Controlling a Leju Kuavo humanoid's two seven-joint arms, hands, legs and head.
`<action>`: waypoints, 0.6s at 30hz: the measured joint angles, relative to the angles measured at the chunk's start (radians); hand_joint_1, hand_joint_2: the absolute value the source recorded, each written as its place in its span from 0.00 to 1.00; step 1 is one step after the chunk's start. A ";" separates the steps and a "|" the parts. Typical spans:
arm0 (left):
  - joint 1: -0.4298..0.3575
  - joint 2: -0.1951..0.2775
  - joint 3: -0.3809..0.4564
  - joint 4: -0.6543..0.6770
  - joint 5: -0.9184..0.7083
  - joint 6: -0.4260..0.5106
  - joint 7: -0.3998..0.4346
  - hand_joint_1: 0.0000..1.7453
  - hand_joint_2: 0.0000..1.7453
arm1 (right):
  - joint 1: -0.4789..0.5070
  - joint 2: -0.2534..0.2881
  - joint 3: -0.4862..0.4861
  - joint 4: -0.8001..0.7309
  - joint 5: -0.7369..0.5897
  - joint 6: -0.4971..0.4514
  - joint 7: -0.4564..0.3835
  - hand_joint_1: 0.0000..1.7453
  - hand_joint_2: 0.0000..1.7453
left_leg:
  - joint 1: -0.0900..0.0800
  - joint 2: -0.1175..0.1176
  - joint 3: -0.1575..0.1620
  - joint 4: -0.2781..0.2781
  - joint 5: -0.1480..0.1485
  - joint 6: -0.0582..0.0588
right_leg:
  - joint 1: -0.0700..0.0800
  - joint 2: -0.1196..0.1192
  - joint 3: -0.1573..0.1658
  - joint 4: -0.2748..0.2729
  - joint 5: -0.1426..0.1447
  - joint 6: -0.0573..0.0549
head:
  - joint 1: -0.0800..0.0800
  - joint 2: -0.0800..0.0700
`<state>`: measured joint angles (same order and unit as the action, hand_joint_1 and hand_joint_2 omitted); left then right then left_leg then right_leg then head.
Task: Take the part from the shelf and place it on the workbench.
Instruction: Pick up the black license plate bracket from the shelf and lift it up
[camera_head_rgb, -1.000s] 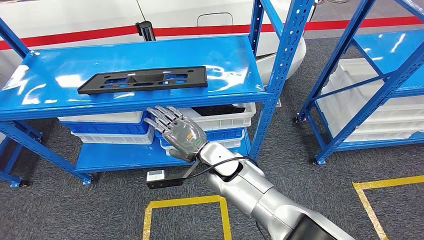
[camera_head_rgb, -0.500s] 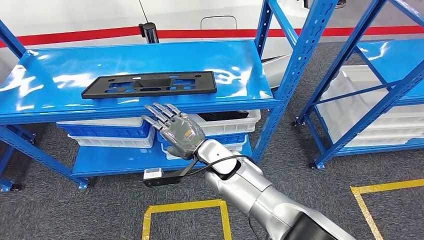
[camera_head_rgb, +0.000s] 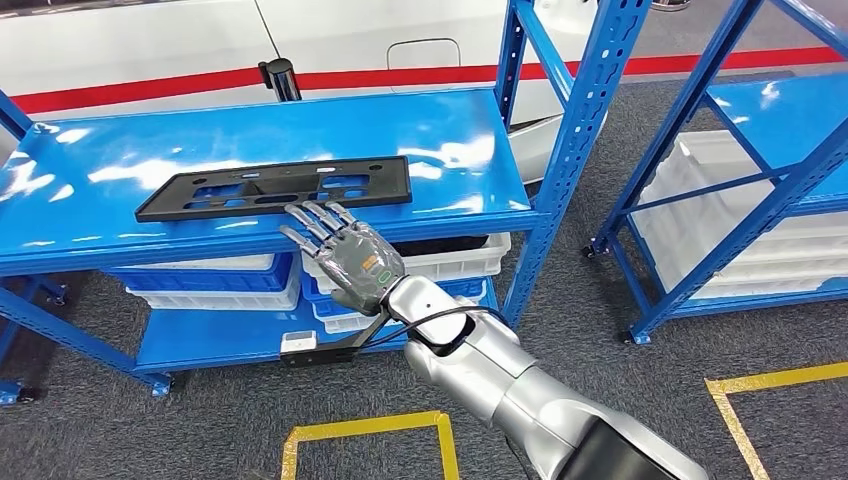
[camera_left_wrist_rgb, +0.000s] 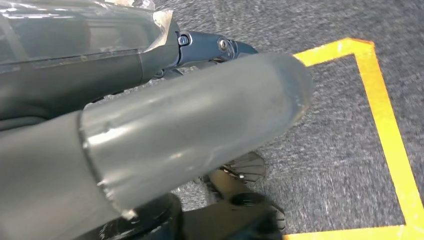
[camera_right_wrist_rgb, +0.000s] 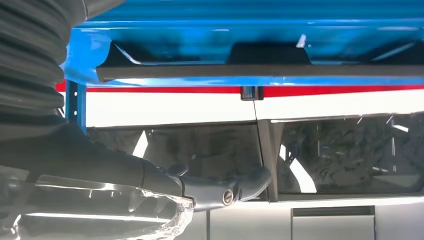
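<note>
Below part on shelf: white bins; right hand empty, fingers apart.

The shelf is glossy blue painted metal that mirrors the lights; on it the part looks like matt black plastic. Beneath the shelf sit smooth white plastic bins. The right hand has a matt grey shell, its arm satin silver. The floor is rough grey carpet with yellow tape
</note>
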<state>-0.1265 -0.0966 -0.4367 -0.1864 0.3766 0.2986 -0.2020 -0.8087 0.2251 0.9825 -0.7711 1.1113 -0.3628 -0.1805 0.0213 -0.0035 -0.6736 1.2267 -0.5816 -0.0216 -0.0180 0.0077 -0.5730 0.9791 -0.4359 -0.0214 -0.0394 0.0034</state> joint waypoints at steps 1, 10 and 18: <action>0.000 0.000 0.000 0.000 -0.001 -0.001 0.002 0.00 0.00 | 0.000 0.001 0.000 0.011 0.002 0.000 0.002 0.00 1.00 | 0.003 0.000 -0.032 0.037 0.001 -0.004 | 0.000 0.001 0.005 0.000 -0.005 0.000 | 0.000 0.000; -0.007 0.005 0.000 0.001 -0.003 -0.006 0.011 0.00 0.00 | -0.023 0.029 0.000 0.097 0.012 0.004 0.027 0.00 1.00 | 0.002 0.002 0.064 -0.235 0.163 0.020 | 0.007 0.005 0.046 -0.003 -0.052 0.046 | -0.002 0.000; -0.009 0.006 0.000 0.002 -0.004 -0.008 0.013 0.00 0.00 | -0.034 0.047 -0.001 0.186 0.021 0.036 0.054 0.00 1.00 | -0.013 -0.004 0.109 -0.246 0.134 0.061 | 0.010 0.001 -0.152 0.279 -0.104 0.050 | 0.003 0.000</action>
<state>-0.1358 -0.0901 -0.4369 -0.1839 0.3728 0.2908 -0.1889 -0.8426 0.2719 0.9812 -0.5853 1.1320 -0.3272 -0.1263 0.0084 -0.0074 -0.5647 0.9806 -0.4475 0.0396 -0.0083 0.0082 -0.7247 1.2580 -0.5397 0.0287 -0.0368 0.0034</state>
